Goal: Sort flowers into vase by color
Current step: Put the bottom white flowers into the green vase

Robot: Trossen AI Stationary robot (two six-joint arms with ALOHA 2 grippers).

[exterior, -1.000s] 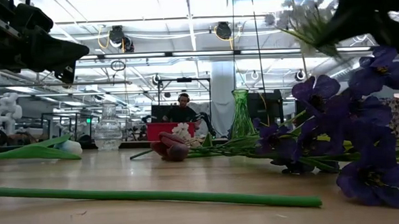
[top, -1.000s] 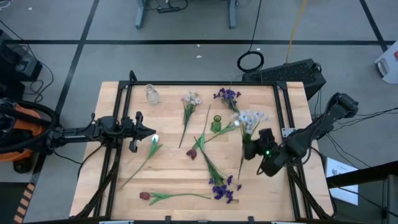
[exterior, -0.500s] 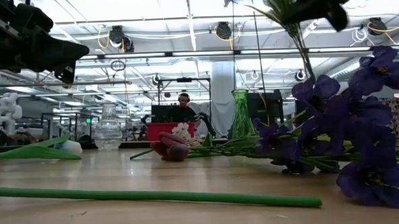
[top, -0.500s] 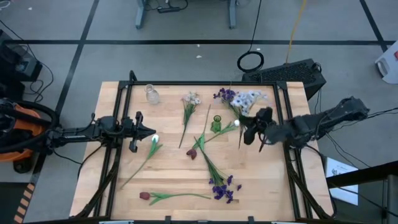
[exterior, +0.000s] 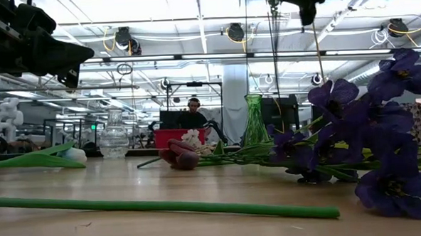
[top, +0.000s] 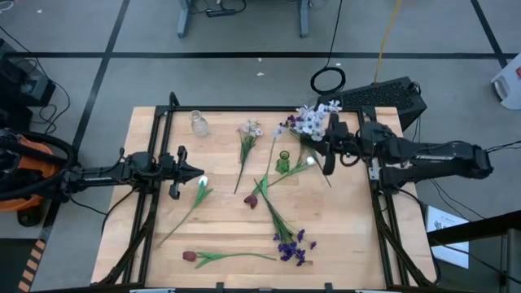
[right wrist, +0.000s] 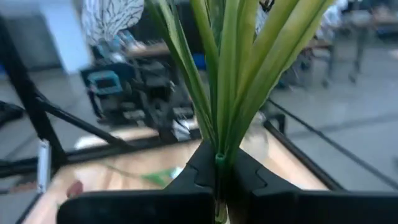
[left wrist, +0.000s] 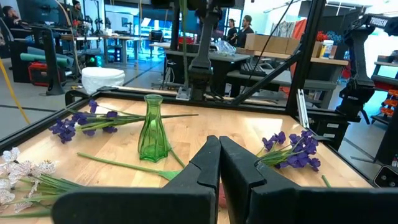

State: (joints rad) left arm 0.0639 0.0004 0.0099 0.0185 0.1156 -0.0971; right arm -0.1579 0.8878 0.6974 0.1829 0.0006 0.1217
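My right gripper point(top: 329, 150) is above the table's far right part, just right of the green vase point(top: 282, 161), and is shut on a pale white-lilac flower point(top: 313, 120). My left gripper point(top: 200, 173) is shut and empty, hovering at the left over a white tulip point(top: 202, 185). Lying flat on the wood are a purple cluster point(top: 291, 247), two dark red tulips point(top: 190, 256) point(top: 251, 199), another white-lilac flower point(top: 250, 130) and a purple one point(top: 286, 125) at the far edge. A clear vase point(top: 198, 123) stands far left. My right gripper pinches the flower's green stem point(right wrist: 219, 159) between its two fingers, just below where the long leaves fan out. The fingers come level from the table's right, across the stem. The flower is lifted clear; its lower stem point(exterior: 317, 56) hangs below the gripper.
Black frame rails point(top: 269, 111) run along the table's far and side edges. The green vase point(left wrist: 153, 127) stands upright mid-table, with stems lying close around its base. Bare wood shows near left point(top: 163, 212) and near right point(top: 350, 236).
My right gripper has carried the white-lilac flower up and toward the far edge, moving left toward the green vase. It has turned, so the flower has swung from lying over the table to heads toward the far edge and stem hanging down. My left arm has kept still.
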